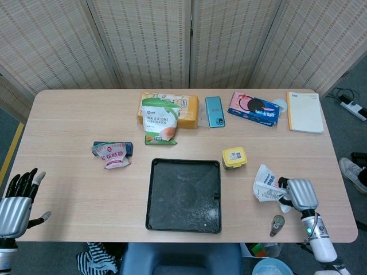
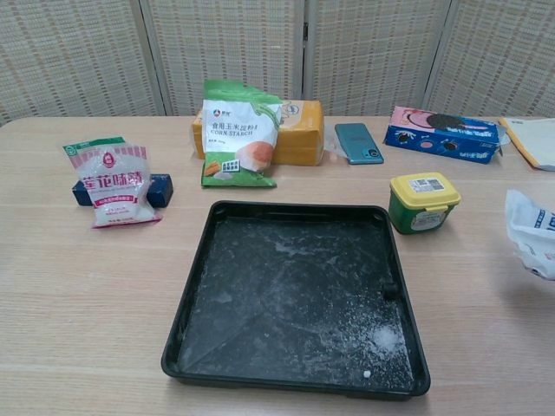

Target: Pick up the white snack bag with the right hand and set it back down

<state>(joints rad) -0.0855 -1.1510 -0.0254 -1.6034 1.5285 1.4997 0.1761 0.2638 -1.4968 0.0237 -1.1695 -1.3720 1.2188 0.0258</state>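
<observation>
1. From overhead, the right hand [image 1: 300, 195] sat near the table's [image 1: 69, 189] right front corner, its fingers gripping the white snack bag [image 1: 266, 184], which jutted out to its left, well right of the black tray [image 1: 183, 195] and below the yellow tub [image 1: 234, 157]. The left hand [image 1: 17, 201] hung off the table's left edge, fingers spread and holding nothing.

2. From chest height, only the bag [image 2: 532, 232] showed at the right edge, right of the tub [image 2: 422, 202]; neither hand appeared there.

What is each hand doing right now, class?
Left hand: open, fingers apart, holding nothing.
Right hand: holding the white snack bag.
</observation>
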